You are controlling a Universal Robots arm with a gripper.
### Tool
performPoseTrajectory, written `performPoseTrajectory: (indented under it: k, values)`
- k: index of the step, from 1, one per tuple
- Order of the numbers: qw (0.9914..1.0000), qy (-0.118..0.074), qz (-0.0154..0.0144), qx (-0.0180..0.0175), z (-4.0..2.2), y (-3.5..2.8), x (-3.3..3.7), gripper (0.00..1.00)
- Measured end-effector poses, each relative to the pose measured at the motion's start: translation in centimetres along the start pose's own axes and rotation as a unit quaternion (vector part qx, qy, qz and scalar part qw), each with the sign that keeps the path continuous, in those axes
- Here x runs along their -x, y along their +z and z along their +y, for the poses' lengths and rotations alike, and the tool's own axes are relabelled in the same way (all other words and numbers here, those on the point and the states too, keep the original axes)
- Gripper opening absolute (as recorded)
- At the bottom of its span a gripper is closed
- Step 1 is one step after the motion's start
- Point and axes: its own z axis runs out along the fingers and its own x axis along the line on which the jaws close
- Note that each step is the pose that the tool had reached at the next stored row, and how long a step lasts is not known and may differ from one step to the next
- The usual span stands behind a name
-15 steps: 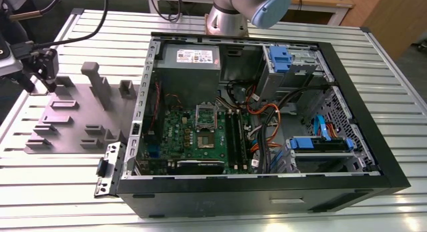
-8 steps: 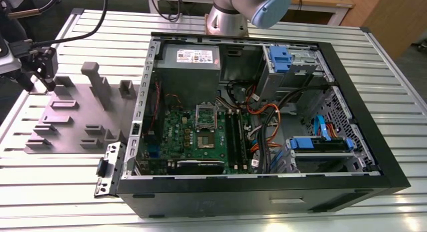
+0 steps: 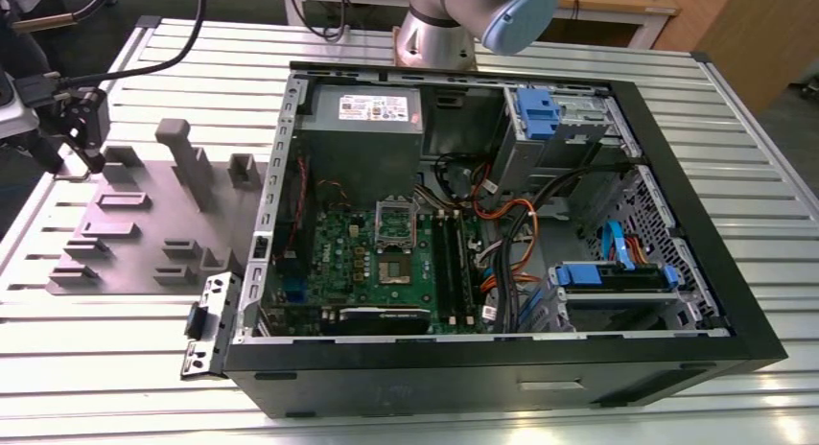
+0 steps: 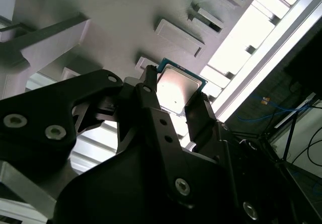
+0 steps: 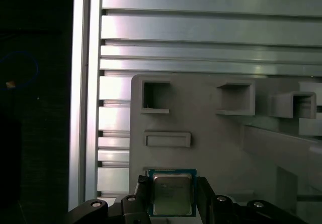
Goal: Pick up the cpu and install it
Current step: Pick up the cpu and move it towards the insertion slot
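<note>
Gripper point(image 5: 173, 198) pinching cpu point(image 5: 172, 193) by opposite edges; squarish, metal lid facing wrist cameras; over moulded plate point(image 3: 141, 210), 9 o'clock of case point(image 3: 512, 383).

The plate point(image 3: 141, 224) lies on the table point(image 3: 103, 368), at the exterior view's left of the computer case point(image 3: 512, 368) — above the plate's far corner, the gripper point(image 3: 90, 157) pinches the cpu point(image 5: 172, 194).

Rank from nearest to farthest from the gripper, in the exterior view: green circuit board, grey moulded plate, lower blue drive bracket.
1. Grey moulded plate, right by the gripper.
2. Green circuit board, inside the case.
3. Lower blue drive bracket, toward the exterior view's right.
</note>
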Motion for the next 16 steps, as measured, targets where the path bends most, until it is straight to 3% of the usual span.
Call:
performPoseTrajectory:
  k: [16]
  values:
    - [1.0,0.0,0.0001,0.0,0.0,-0.26,0.0,0.47]
